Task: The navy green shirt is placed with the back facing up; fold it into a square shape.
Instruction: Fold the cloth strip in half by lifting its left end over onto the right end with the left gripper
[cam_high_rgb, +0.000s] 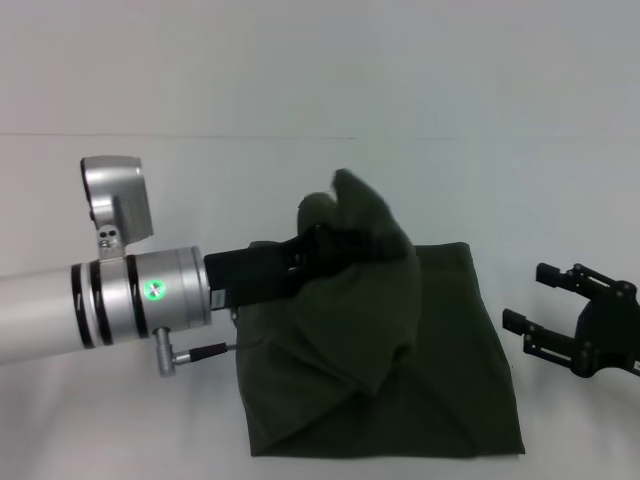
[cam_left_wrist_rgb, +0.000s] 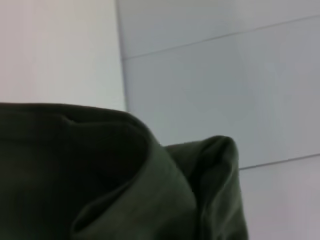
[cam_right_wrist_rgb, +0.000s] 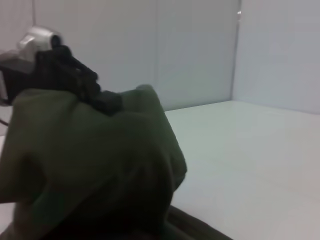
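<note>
- Navy green shirt (cam_high_rgb: 400, 380): lies near the front edge of the white worktop (cam_high_rgb: 480, 180), slightly right of centre in the head view. Its lower layers rest flat as a rough rectangle; an upper portion is raised into a bunched peak over the far left part of the flat cloth, with folds draping down from it.
- Left gripper (cam_high_rgb: 345, 245): reaches in from the left on a silver arm with black bands and a green indicator light. Its dark fingers are closed on the raised fold of the shirt, holding it above the worktop. The right wrist view (cam_right_wrist_rgb: 107, 102) shows the black fingertip pressed into the top of the lifted cloth.
- Left wrist view: filled at the lower left by the lifted shirt (cam_left_wrist_rgb: 125, 190), a rolled edge curving across the lower part, with pale wall behind.
- Right gripper (cam_high_rgb: 560, 305): sits at the right edge of the head view, just right of the flat cloth and apart from it, its black fingers spread wide and holding nothing.
</note>
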